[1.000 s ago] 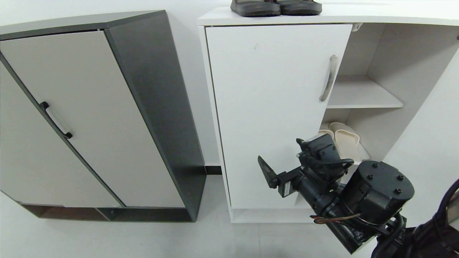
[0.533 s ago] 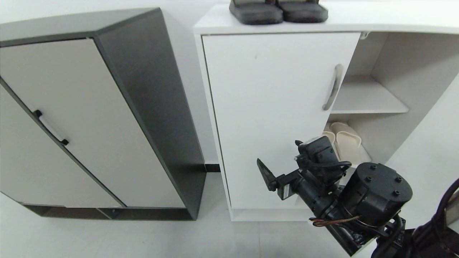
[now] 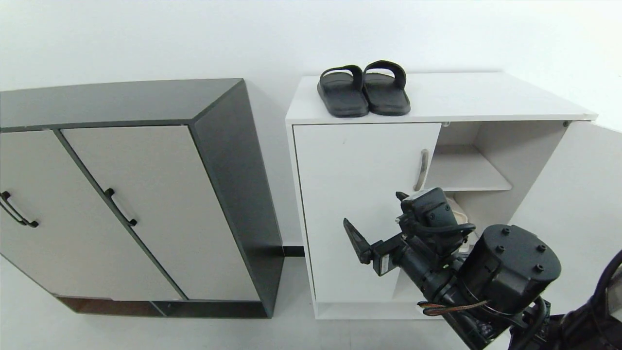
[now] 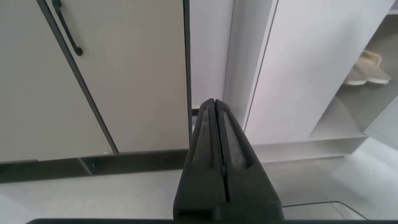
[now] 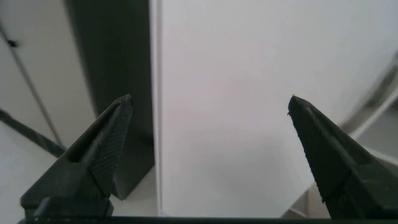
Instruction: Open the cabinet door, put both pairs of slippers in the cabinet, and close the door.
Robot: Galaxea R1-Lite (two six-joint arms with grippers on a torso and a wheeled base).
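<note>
Slippers in black [image 3: 363, 90] sit side by side on the white cabinet's top [image 3: 486, 97], well above the right gripper [image 5: 209, 102]. Their long axes run front to back with the straps toward the wall, and a cream pair [image 4: 367, 65] lies in the open lower compartment. The right gripper hangs spread wide and empty before the closed door [image 3: 359, 194] and looks the nearer arm for the reach up, while the left gripper [image 4: 214, 109] is pressed closed on nothing, low near the floor.

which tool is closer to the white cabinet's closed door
Right. The right tool, open, is just before the closed door; the left tool, shut, is farther back, aimed beside the dark cabinet.
</note>
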